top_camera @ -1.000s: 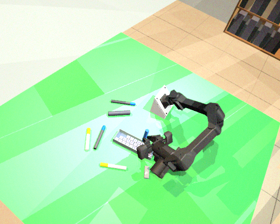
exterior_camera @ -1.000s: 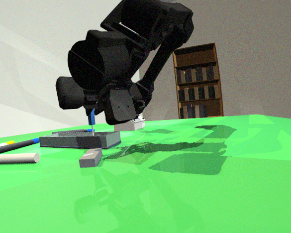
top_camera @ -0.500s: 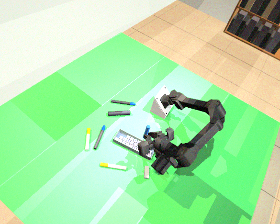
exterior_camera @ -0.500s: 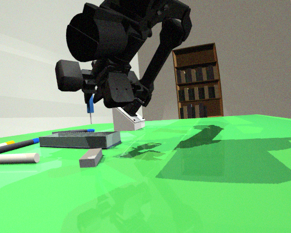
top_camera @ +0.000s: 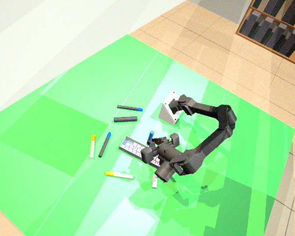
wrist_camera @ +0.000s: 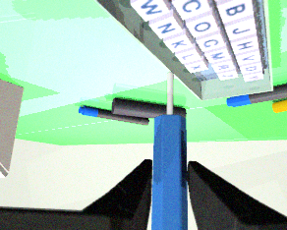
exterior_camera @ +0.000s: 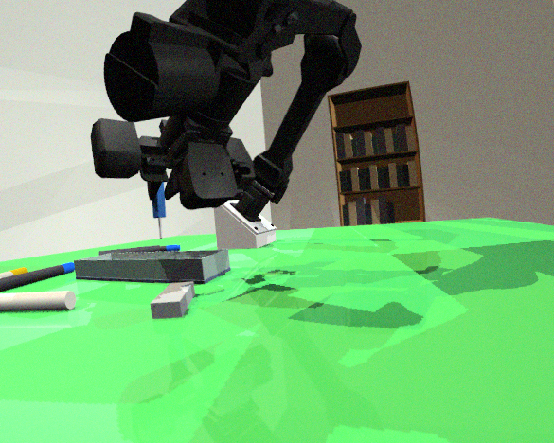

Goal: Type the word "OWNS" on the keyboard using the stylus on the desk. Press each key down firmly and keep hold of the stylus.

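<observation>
My gripper (top_camera: 149,142) (exterior_camera: 157,188) (wrist_camera: 169,168) is shut on the blue stylus (top_camera: 151,135) (exterior_camera: 159,204) (wrist_camera: 169,143), whose thin pale tip points down. The keyboard (top_camera: 132,155) (exterior_camera: 134,269) (wrist_camera: 202,92) is a grey-walled tray with white letter keys. In the exterior view the tip is in the air, higher than the tray walls. In the wrist view the tip shows just outside the tray's long wall, beside the row with W, N, K, L and X. The O key (wrist_camera: 201,27) is in the middle row. I cannot make out an S key. The gripper hides part of the keyboard in the top view.
A white wedge-shaped stand (top_camera: 165,114) (exterior_camera: 234,232) (wrist_camera: 5,118) is behind the gripper. A small grey block (top_camera: 154,182) (exterior_camera: 171,301) lies near the keyboard. Dark pens (top_camera: 105,144) (top_camera: 127,108), a thick dark rod (top_camera: 125,119) and white markers (top_camera: 92,150) (top_camera: 123,175) lie around it.
</observation>
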Tool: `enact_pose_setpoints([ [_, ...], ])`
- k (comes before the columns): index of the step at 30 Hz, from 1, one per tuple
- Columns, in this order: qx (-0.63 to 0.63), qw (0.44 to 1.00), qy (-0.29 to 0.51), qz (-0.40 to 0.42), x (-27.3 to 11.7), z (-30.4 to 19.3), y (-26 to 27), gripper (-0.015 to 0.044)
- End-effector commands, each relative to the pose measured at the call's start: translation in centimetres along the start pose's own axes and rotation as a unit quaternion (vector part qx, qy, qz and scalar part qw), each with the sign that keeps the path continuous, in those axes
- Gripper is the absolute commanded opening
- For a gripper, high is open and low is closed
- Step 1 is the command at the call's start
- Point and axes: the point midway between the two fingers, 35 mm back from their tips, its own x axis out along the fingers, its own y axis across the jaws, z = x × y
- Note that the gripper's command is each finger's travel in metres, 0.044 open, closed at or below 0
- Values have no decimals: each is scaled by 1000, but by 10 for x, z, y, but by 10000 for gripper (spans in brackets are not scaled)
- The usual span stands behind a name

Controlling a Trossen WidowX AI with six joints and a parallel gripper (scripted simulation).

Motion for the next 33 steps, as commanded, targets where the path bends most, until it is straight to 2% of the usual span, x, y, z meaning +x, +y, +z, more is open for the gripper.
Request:
enact_pose_setpoints([
  [1,-5,1000,2,5,8,11,3,0],
  [5,-5,1000,2,5,8,11,3,0],
  [8,-5,1000,2,5,10,14,3,79],
  [33,-5,1000,2,5,14,21,3,81],
])
